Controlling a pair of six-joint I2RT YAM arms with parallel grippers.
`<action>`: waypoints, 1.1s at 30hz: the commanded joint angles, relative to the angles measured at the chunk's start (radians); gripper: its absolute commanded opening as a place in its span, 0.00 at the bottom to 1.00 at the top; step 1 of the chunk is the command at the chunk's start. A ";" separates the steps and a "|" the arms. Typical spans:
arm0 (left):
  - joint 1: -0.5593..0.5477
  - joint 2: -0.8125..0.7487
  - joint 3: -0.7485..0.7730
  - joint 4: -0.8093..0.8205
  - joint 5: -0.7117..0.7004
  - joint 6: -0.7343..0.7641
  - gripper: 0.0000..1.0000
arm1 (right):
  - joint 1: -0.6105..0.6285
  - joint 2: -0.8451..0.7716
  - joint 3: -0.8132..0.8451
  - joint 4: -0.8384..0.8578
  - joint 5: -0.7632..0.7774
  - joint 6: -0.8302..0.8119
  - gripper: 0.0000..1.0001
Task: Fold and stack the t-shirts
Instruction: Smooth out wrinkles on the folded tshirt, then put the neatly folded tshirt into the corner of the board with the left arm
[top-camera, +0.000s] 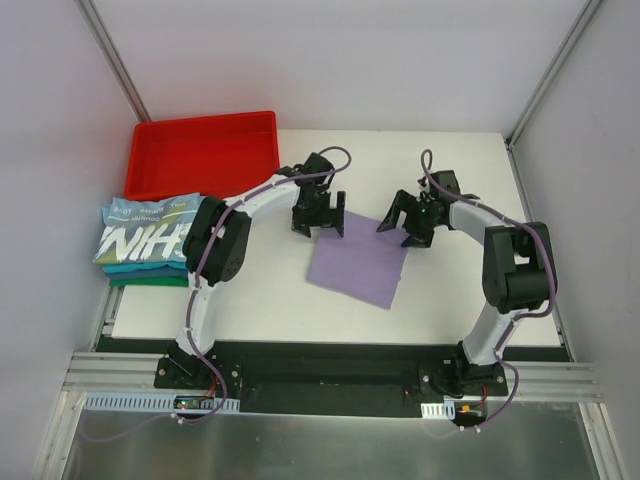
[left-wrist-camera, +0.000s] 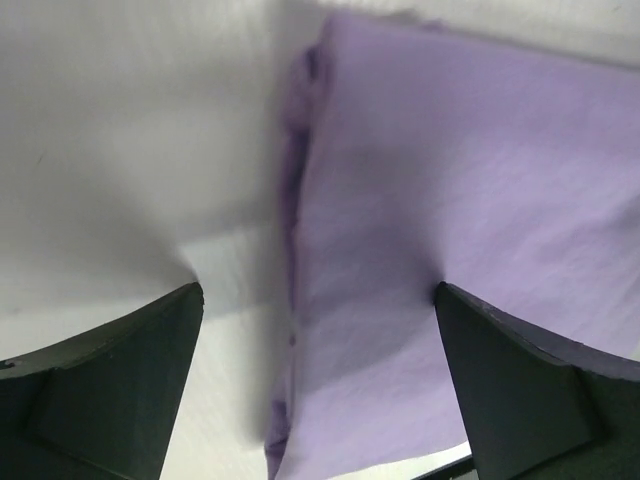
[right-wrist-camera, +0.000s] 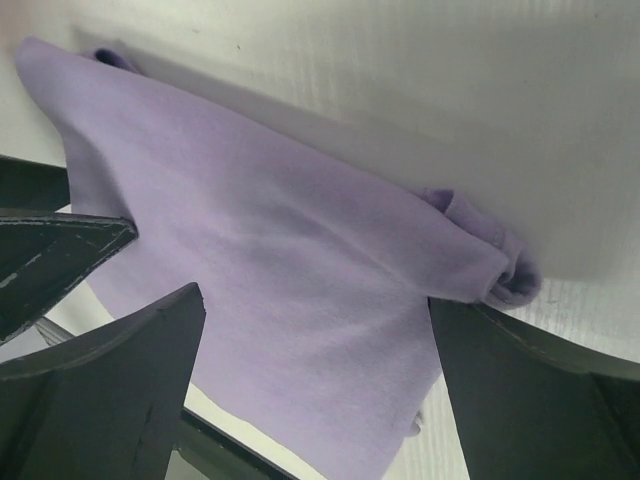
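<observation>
Lavender t-shirt (top-camera: 358, 262) lies flat mid-surface as a small, slightly skewed rectangle. It looks folded down already, with layered edges showing in the left wrist view. Its far edge sits between the two hands.

Left hand (top-camera: 322, 228): fingers apart, nothing held. It is over the shirt's far left corner, and the wrist view has one finger over bare surface and the other over cloth, so it straddles the left edge.

Right hand (top-camera: 400, 232): fingers apart, empty, at the far right corner. A small rolled lump of cloth (right-wrist-camera: 500, 262) sits at that corner just beside the right finger.

Step, judged: folding is near done or at the last fold, and the hands are set for a grasp on the far edge. Next move calls for both hands to drop and pinch the far corners through all layers. Then either bring that edge toward the near side for one more fold, or lift and carry left to the stack. The rolled corner needs tucking or smoothing or the fold ends up lumpy.

Stack of folded t-shirts (top-camera: 148, 240) is at the left edge of the white surface (top-camera: 480, 180), well apart from the lavender one. Light blue with white lettering is on top, teal and green under it.

Red tray (top-camera: 203, 155) is just behind the stack and empty as far as seen.

In the way: the left arm's elbow (top-camera: 218, 245) is just beside the stack, right on the carry path. A loose fold may open when lifted.
</observation>
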 joint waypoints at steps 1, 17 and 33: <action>-0.005 -0.138 -0.050 -0.048 -0.076 -0.043 0.99 | -0.002 -0.078 0.027 -0.112 0.065 -0.109 0.96; -0.011 -0.244 -0.088 -0.050 -0.032 0.028 0.99 | -0.032 -0.859 -0.293 -0.151 0.407 -0.095 0.96; -0.068 0.003 -0.041 -0.062 -0.007 -0.017 0.77 | -0.054 -0.985 -0.364 -0.252 0.424 -0.176 0.96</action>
